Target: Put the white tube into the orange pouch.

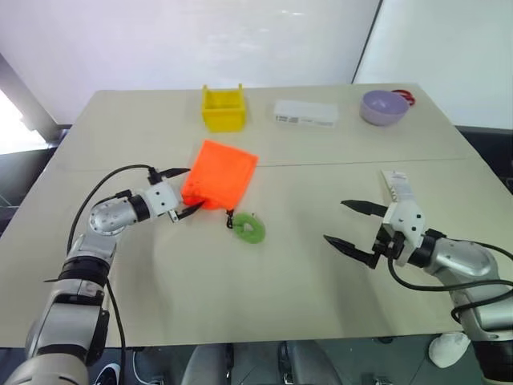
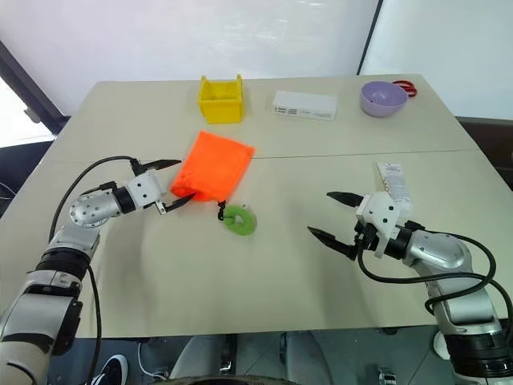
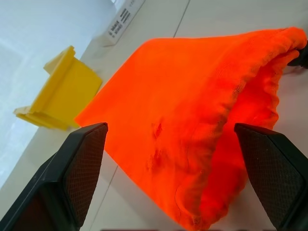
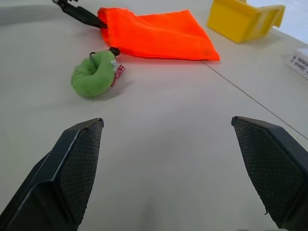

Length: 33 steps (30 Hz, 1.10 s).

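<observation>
Nearest the robot, the right gripper [image 2: 330,215] is held above the bare desk [image 2: 264,281] with its fingers spread wide and nothing between them. Just behind that hand, the white tube [image 2: 393,180] lies flat on the desk, partly covered by the gripper's white body, so its near end and cap cannot be made out.

Further in, the left gripper [image 2: 167,183] is set at the gathered mouth of the orange pouch [image 2: 212,167], its fingers apart, one to each side of the mouth edge; whether either finger touches the fabric cannot be told. The pouch lies flat and limp, and from the left wrist view the mouth is seen gaping open. The black cord is run from it to the green ring [image 2: 238,220], which rests on the desk just beside the pouch.

At the far edge stand the yellow bin [image 2: 220,99], the white box [image 2: 304,104] and the purple bowl [image 2: 382,98], with a red thing behind the bowl that is too hidden to name.

Several risks are judged from here. If only one layer of cloth is pinched, the mouth would be pulled shut rather than kept open. The soft pouch could be dragged across the desk instead of lifted. The tube, lying flat and behind the right hand, could be pushed away or missed when reached for.
</observation>
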Each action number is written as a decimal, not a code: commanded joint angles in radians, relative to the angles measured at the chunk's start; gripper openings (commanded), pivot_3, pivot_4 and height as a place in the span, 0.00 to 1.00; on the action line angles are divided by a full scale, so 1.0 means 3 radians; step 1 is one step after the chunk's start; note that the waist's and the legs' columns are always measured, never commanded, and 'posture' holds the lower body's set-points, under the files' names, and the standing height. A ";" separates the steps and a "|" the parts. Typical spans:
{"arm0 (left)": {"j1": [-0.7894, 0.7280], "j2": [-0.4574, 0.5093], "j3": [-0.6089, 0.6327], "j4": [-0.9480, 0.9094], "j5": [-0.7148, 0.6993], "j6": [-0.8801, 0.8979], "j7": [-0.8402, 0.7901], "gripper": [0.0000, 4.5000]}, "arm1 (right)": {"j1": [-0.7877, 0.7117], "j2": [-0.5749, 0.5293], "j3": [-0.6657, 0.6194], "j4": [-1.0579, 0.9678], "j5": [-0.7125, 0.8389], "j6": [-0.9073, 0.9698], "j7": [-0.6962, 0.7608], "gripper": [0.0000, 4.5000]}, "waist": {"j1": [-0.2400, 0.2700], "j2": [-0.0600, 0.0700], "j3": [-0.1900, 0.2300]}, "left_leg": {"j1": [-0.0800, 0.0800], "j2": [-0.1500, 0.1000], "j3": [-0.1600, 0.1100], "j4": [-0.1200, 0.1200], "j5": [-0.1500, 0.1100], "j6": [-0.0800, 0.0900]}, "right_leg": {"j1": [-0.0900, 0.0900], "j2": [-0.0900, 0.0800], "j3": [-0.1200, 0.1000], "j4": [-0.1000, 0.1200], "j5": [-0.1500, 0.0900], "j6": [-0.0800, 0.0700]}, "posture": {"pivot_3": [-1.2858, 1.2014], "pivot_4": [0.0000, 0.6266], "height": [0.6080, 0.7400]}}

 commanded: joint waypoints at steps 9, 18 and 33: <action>-0.0064 -0.0071 0.0034 0.0120 -0.0038 0.0129 0.0064 0.01 | -0.0097 0.0018 -0.0078 -0.0107 0.0040 -0.0024 -0.0043 1.00 | 0.0006 0.0000 0.0000 | 0.0000 0.0000 0.0000 0.0001 0.0000 0.0000 | 0.0000 0.0000 0.0000 0.0000 0.0000 0.0000 | 0.52 0.24 1.00; -0.0013 -0.0122 0.0107 -0.0023 -0.0289 0.0353 -0.0094 0.01 | -0.0143 0.0015 -0.0073 -0.0109 0.0035 -0.0022 -0.0059 1.00 | 0.0004 0.0000 0.0000 | 0.0000 0.0000 0.0000 0.0001 0.0000 0.0000 | 0.0000 0.0000 0.0000 0.0001 0.0000 0.0000 | 0.52 0.24 1.00; 0.0233 -0.0210 0.0274 -0.1774 -0.0993 0.1977 -0.0238 0.01 | -0.0310 0.0140 0.0006 0.0117 -0.0181 -0.0194 -0.0168 1.00 | 0.0003 0.0000 0.0000 | 0.0001 0.0000 -0.0001 0.0003 0.0000 0.0000 | 0.0002 0.0000 0.0001 0.0002 0.0000 0.0000 | 0.52 0.24 1.00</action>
